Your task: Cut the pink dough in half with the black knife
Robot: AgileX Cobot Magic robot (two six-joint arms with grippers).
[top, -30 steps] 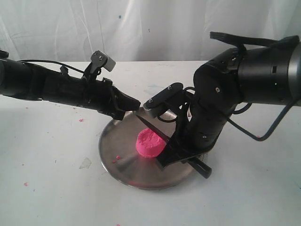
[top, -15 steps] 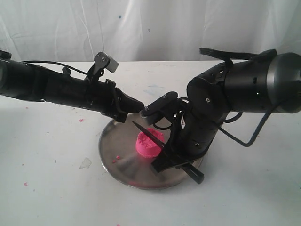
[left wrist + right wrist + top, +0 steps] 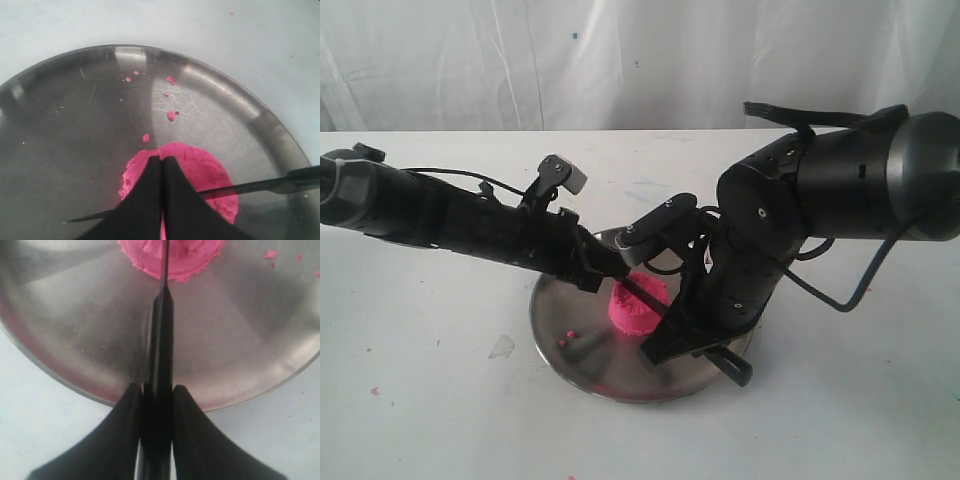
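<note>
Black slim knife (image 3: 240, 187), clamped in the right gripper (image 3: 158, 388), now rests across the round pink dough (image 3: 635, 310), closed left gripper (image 3: 161, 160) newly over it, so cutting starts.

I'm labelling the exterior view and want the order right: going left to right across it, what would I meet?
Left arm → steel plate, its left rim → pink dough → black knife, its handle end → right arm, its bulky joint.
</note>
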